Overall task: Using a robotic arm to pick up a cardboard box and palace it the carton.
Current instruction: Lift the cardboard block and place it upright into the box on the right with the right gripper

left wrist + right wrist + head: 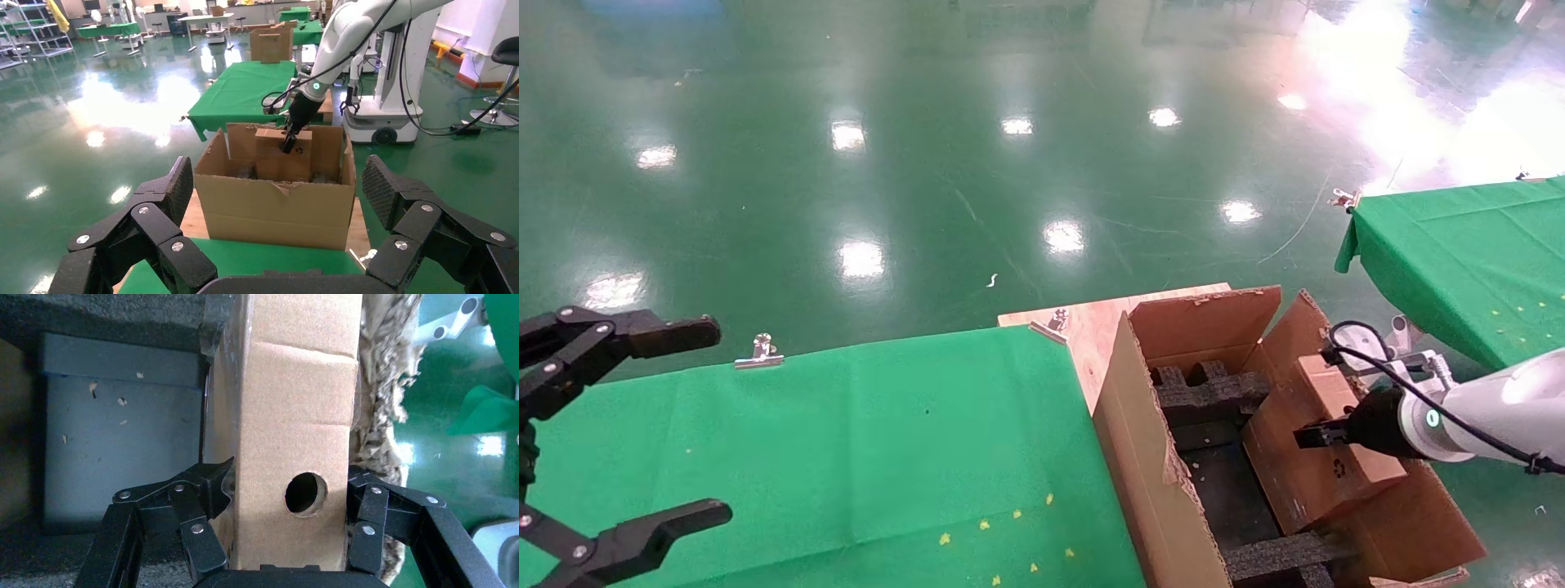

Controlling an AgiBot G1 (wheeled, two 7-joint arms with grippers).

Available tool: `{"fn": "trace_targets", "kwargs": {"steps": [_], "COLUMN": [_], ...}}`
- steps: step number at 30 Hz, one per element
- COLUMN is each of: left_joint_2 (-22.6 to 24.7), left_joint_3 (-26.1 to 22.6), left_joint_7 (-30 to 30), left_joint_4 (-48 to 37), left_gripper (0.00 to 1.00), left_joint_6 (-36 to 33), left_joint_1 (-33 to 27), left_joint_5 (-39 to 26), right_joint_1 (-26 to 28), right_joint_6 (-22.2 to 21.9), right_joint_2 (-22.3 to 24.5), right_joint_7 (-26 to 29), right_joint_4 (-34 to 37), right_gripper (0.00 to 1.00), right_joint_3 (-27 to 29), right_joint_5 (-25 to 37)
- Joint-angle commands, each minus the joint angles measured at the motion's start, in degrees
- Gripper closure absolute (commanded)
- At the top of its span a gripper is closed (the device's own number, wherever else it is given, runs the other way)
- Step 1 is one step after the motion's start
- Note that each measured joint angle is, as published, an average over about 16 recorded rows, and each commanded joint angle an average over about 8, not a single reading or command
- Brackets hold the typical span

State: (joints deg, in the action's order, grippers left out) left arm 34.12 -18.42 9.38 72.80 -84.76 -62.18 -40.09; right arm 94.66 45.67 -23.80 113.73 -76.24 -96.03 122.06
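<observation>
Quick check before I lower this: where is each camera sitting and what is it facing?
Head: high on the body, looking down at the carton and green table; both pincers show.
Left wrist: behind the open left pincer, facing the carton side-on.
Right wrist: behind the right pincer, shut on the cardboard box, looking into the carton.
Shared: head and left wrist both show the right pincer gripping the cardboard box.

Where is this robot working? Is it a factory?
Probably a big workshop or robot test hall: shiny green floor, tables under green cloth, metal shelves and another robot's base.
</observation>
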Motion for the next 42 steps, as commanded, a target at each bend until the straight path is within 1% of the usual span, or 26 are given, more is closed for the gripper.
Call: {"fn": "trace_targets", "kwargs": {"steps": [1,8,12,29,39,40,42], "left_joint_2": [0.0,0.0,0.0,0.0,0.0,0.0,0.0], "left_joint_3": [0.0,0.0,0.0,0.0,-0.1,-0.1,-0.1], "left_joint_7": [0.0,0.0,0.0,0.0,0.0,0.0,0.0], "left_joint_4": [0.0,0.0,0.0,0.0,0.0,0.0,0.0], "left_gripper": [0.00,0.00,0.00,0.00,0.00,0.00,0.00], "left_joint_6": [0.0,0.0,0.0,0.0,0.0,0.0,0.0], "left_joint_1": [0.0,0.0,0.0,0.0,0.0,0.0,0.0], "left_joint_5": [0.0,0.0,0.0,0.0,0.0,0.0,0.0], "right_joint_1": [-0.6,-2.7,-3.8,-7.0,-8.9,-9.0,-9.2], "right_joint_6": [-0.4,-2.8,-4.2,-8.4,-9.5,-9.7,-9.9], "right_joint_2": [-0.2,-1.8,-3.3,-9.2,-10.4,-10.5,-10.6], "right_joint_7": [0.8,2.3,2.1,-2.7,-4.4,-4.5,-4.7], "right_joint_4": [0.1,2.5,4.6,13.7,17.0,17.2,17.6], "right_gripper": [1.00,1.00,1.00,1.00,1.00,0.95,0.70], "right_joint_3": [-0.2,-0.7,-1.0,-2.1,-2.4,-2.4,-2.4], "right_joint_5": [0.5,1.6,1.7,-2.1,-5.2,-5.4,-5.7]}}
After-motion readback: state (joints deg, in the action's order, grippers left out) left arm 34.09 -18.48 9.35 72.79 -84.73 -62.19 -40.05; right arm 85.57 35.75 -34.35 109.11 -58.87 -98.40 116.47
